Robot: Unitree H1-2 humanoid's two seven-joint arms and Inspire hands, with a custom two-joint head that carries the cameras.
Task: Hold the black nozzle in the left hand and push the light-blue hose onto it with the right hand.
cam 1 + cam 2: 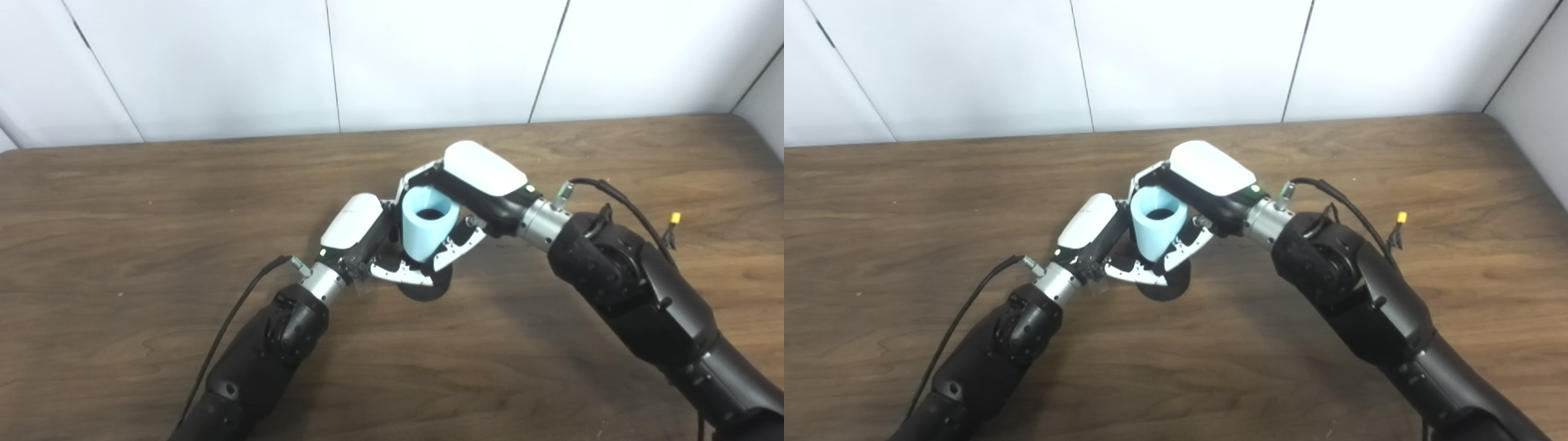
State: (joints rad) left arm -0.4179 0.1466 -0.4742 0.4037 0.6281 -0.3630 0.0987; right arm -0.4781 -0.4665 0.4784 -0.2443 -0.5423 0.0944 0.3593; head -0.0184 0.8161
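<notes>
The right hand (474, 184) grips the hose (427, 229), open end up, a dark bore inside. Directly below, the left hand (367, 236) clasps the nozzle (429, 289), its black base showing under the fingers, over the table (122, 214).

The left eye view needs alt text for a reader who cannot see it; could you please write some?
Two robot hands meet at the middle of a wooden table: the right hand grips a light-blue hose, open end up, while the left hand closes around a black nozzle at its lower end. White wall panels stand behind.
</notes>
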